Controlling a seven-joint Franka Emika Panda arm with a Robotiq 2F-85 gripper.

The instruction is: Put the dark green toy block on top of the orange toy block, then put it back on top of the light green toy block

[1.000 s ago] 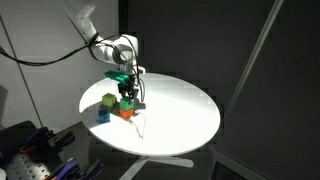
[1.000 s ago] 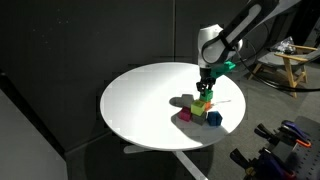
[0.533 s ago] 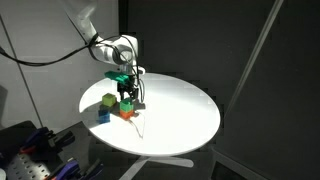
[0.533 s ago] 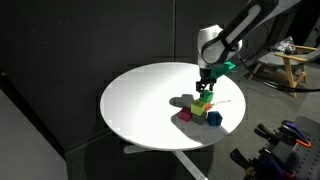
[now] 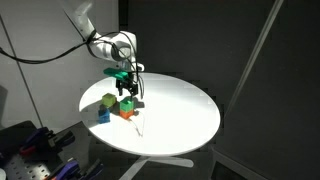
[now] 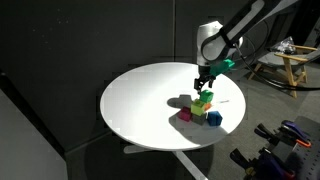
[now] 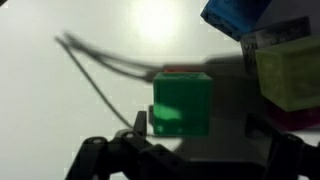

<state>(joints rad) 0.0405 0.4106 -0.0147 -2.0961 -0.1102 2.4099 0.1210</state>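
Observation:
The dark green toy block (image 5: 127,101) (image 7: 182,103) rests on the orange toy block (image 5: 126,113), of which only a thin edge (image 7: 180,71) shows in the wrist view. My gripper (image 5: 126,82) (image 6: 205,81) (image 7: 200,132) hangs just above the stack, open, its fingers (image 7: 136,124) standing apart above the dark green block without touching it. The light green toy block (image 5: 107,100) (image 7: 290,75) sits close beside the stack, raised on a grey block.
A blue block (image 5: 103,115) (image 6: 214,118) (image 7: 240,15) lies by the others. A thin cable's shadow falls across the round white table (image 5: 180,115) (image 6: 140,100). Dark curtains surround it; clutter sits on the floor (image 5: 40,150).
The jaws have opened and let go of the dark green block, which stays on the orange one. The gripper has lifted slightly.

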